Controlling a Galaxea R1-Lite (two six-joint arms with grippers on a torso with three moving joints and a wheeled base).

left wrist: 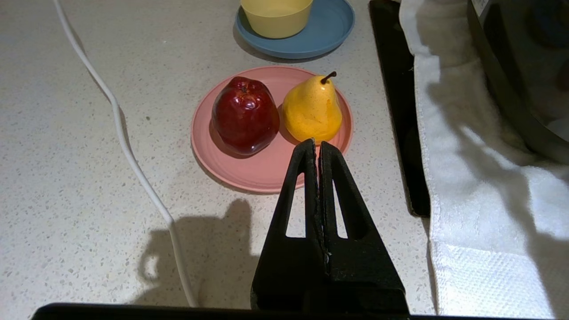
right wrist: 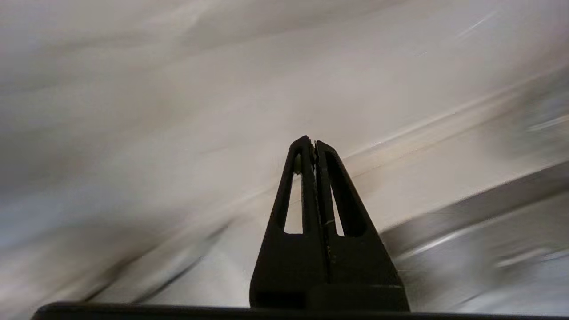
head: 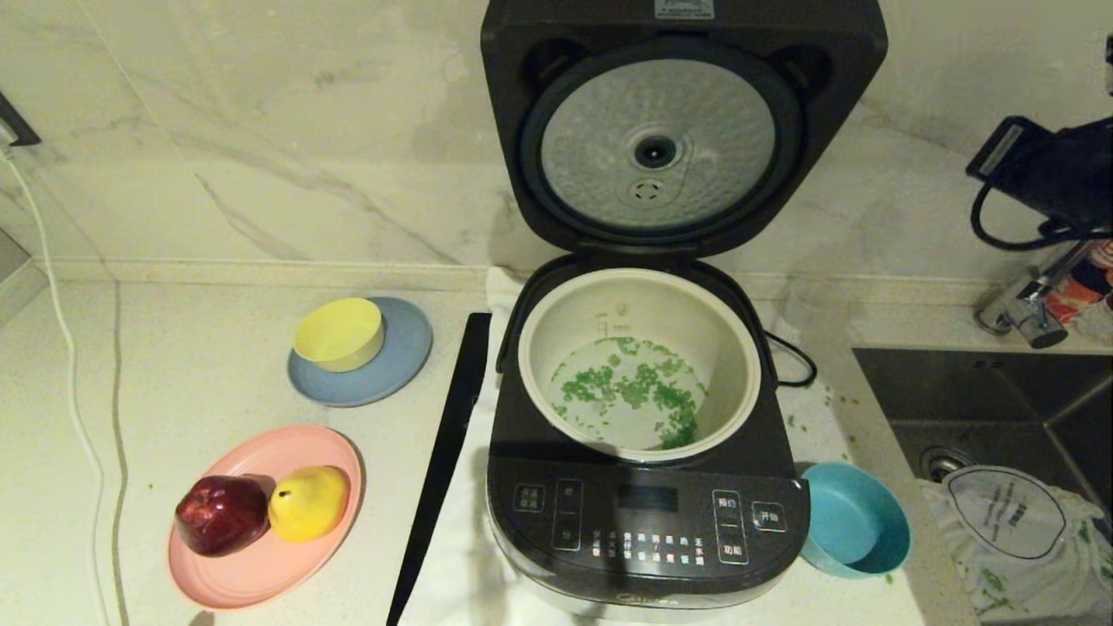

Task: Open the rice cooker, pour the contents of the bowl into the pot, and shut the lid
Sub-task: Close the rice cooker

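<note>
The lid (head: 656,130) stood open, green bits (head: 630,391) lay in the pot (head: 639,361), the bowl (head: 852,530) sat beside the cooker (head: 643,522); both claws, left (left wrist: 317,146) and right (right wrist: 311,144), pressed together, empty.

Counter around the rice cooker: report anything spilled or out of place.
Green bits lie scattered on the counter right of the rice cooker, and more by the bowl and on the plastic bag in the sink. The bowl sits upright beside the cooker's front corner.

Right gripper (right wrist: 314,143), black fingers (right wrist: 326,186) pressed together, empty, against a streaked pale blur.
</note>
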